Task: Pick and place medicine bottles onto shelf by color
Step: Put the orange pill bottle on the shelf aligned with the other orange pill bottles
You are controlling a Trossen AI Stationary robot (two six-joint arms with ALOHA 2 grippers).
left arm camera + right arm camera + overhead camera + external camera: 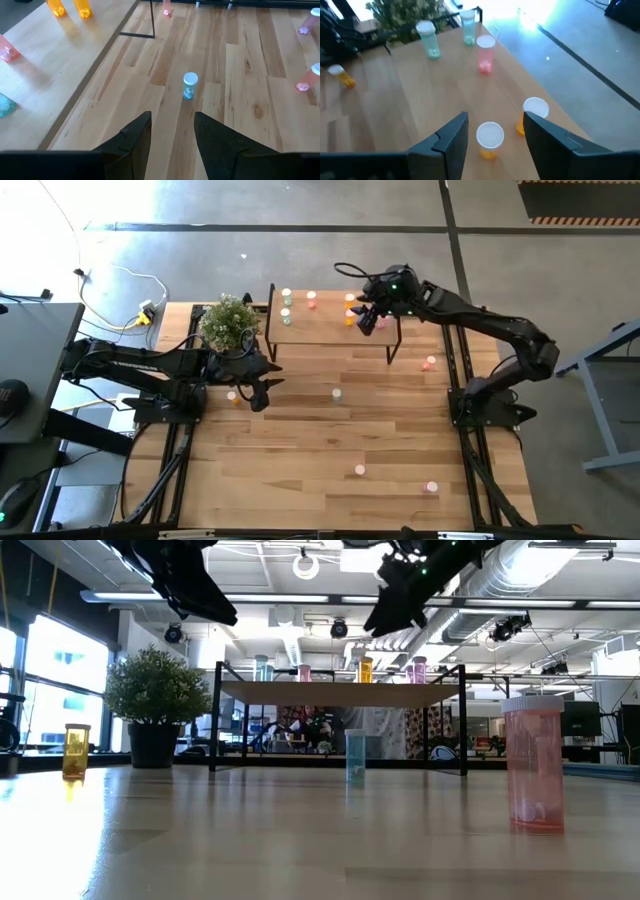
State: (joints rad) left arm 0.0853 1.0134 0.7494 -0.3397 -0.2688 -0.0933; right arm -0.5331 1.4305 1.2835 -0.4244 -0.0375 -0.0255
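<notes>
Wood-topped black-legged shelf point(325, 330) carries several sorted small pale-capped medicine bottles point(287, 306), others wait on the slatted counter point(300, 450), right claw point(368, 316) and left claw point(262, 390) both parted, empty.

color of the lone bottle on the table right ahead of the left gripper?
Pale green bottle with a white cap, clearest in the left wrist view.

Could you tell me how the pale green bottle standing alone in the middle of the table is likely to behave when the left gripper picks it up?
The pale green bottle stands upright, taller than it is wide, so an off-centre nudge would probably tip it. Its round body would then likely roll across the table. It looks nearly empty, so probably light. The left gripper is open, aimed toward it.
</notes>
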